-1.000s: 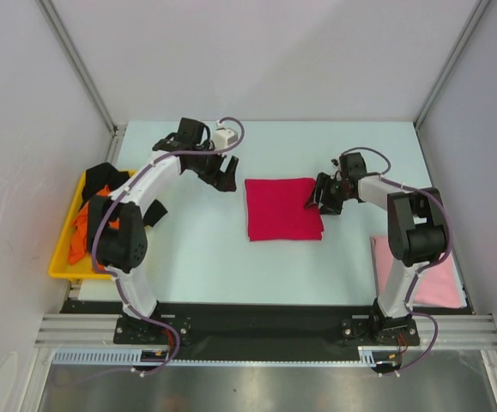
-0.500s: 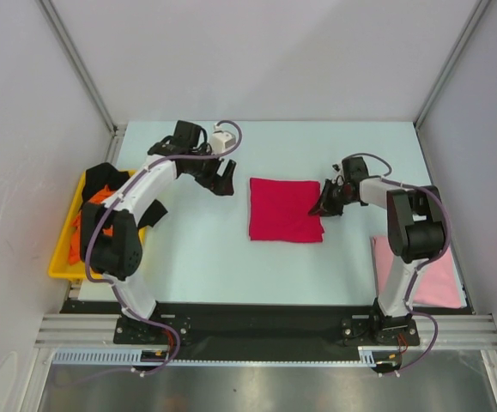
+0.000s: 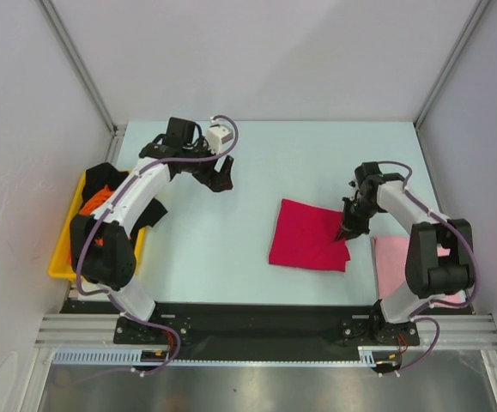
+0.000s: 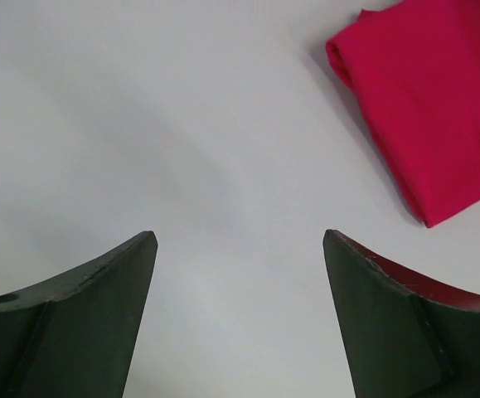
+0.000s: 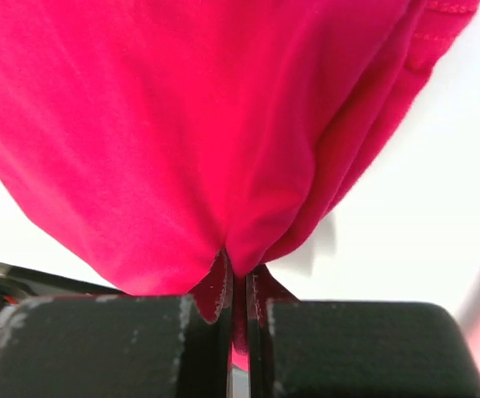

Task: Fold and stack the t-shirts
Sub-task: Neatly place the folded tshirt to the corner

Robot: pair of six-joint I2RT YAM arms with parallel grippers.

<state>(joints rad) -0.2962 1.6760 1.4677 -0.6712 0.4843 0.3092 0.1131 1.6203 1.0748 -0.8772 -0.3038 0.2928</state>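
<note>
A folded crimson red t-shirt (image 3: 308, 235) lies right of the table's middle, tilted, its right edge pinched by my right gripper (image 3: 348, 232), which is shut on the cloth (image 5: 223, 124). The same red t-shirt (image 4: 438, 99) shows at the upper right of the left wrist view. A folded pale pink t-shirt (image 3: 391, 262) lies at the near right, partly under the right arm. Orange (image 3: 93, 199) and black (image 3: 102, 176) t-shirts sit crumpled in the yellow tray. My left gripper (image 3: 221, 178) hovers open over bare table at the far left, holding nothing.
The yellow plastic tray (image 3: 57, 262) stands at the table's left edge. White walls and metal frame posts close in the table on three sides. The arm bases sit on a black rail at the near edge.
My right gripper has shut on the red t-shirt's right edge and dragged it right and toward the near side, turning it askew. The left gripper drew back slightly toward the far left.
</note>
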